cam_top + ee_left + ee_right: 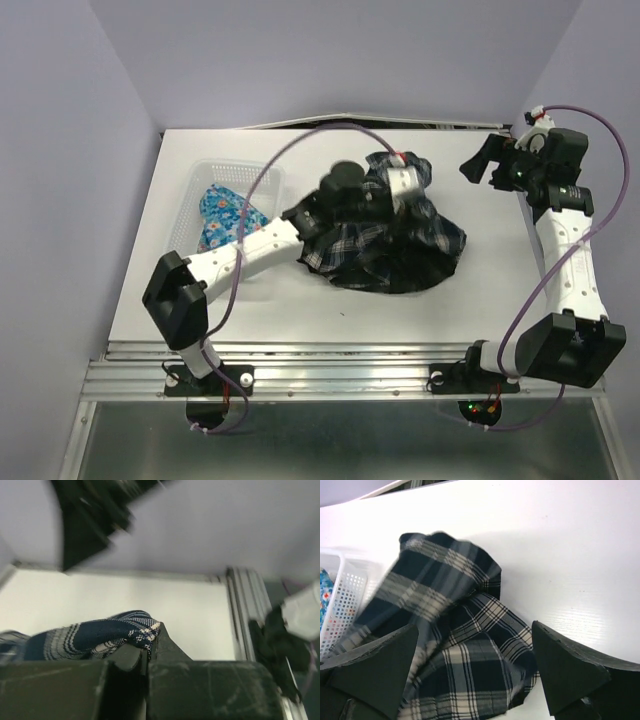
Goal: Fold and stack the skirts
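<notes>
The small floral skirt [222, 215] lies bunched in the white basket [186, 200] at the tabletop's [300, 310] left. In the middle the plaid skirt [410, 250] sits heaped, a fold of its edge pinched in the left gripper [149, 652]. It looks light, limp and pleated and will likely sag, so take its 2 waistband corners. The right gripper [482, 163], jaws spread, hangs beside it holding nothing.
</notes>
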Available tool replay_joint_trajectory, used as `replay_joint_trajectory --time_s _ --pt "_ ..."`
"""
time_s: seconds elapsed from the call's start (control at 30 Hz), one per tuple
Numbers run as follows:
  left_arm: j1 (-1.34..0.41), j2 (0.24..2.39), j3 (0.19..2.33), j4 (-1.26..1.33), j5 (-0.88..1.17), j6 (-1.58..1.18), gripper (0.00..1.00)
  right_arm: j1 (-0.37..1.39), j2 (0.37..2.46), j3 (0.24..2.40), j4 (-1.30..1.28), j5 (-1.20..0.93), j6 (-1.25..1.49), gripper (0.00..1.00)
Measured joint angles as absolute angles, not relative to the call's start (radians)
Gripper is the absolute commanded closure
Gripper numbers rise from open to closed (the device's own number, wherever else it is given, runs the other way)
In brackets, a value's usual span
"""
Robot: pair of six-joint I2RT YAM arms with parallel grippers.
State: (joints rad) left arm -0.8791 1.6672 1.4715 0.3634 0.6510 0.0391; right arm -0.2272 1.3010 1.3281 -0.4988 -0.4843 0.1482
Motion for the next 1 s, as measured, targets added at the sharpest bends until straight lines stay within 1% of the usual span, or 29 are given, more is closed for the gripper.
replay_joint_trajectory --time_s 0.03,0.07,0.1,0.17,0.23,0.3,0.4,0.47,0.57,0.67,0.7,0.8,0.87,1.0 --pt "-0.925 1.655 1.428 0.317 0.651 0.085 0.86 -0.227 1.303 1.328 -0.501 -0.485 0.140 0.00" --pt "-0.977 1.645 1.383 0.252 0.653 0.133 0.50 -0.227 1.304 1.328 -0.503 -0.487 0.130 0.00" --pt "-1.013 1.643 1.356 0.212 0.654 0.163 0.30 -0.227 1.306 1.328 -0.508 -0.493 0.117 0.00" --pt "-1.085 1.645 1.309 0.112 0.664 0.227 0.01 -0.227 1.319 1.329 -0.518 -0.519 0.091 0.00" --pt "-1.116 1.641 1.275 0.029 0.667 0.236 0.01 -0.227 1.348 1.332 -0.542 -0.560 0.059 0.00" --pt "-1.080 1.623 1.249 -0.002 0.672 0.198 0.01 -0.227 1.393 1.332 -0.574 -0.595 0.033 0.00" --pt "-0.908 1.546 1.244 -0.004 0.612 0.131 0.02 -0.227 1.447 1.332 -0.604 -0.630 0.028 0.01" --pt "-0.760 1.475 1.279 -0.015 0.493 0.101 0.02 -0.221 1.469 1.330 -0.605 -0.644 0.035 0.01" --pt "-0.665 1.426 1.359 -0.056 0.310 0.100 0.01 -0.196 1.493 1.330 -0.599 -0.644 0.054 0.02" --pt "-0.659 1.427 1.398 -0.094 0.181 0.111 0.02 -0.143 1.527 1.331 -0.589 -0.614 0.076 0.04" --pt "-0.660 1.441 1.398 -0.121 0.134 0.111 0.02 -0.126 1.547 1.334 -0.589 -0.597 0.086 0.06" --pt "-0.661 1.519 1.392 -0.199 0.030 0.095 0.02 -0.097 1.614 1.354 -0.603 -0.565 0.091 0.06" --pt "-0.659 1.581 1.365 -0.236 -0.027 0.077 0.02 -0.086 1.647 1.363 -0.603 -0.532 0.084 0.06" --pt "-0.645 1.654 1.254 -0.315 -0.152 0.045 0.05 -0.058 1.646 1.362 -0.621 -0.448 0.068 0.04"
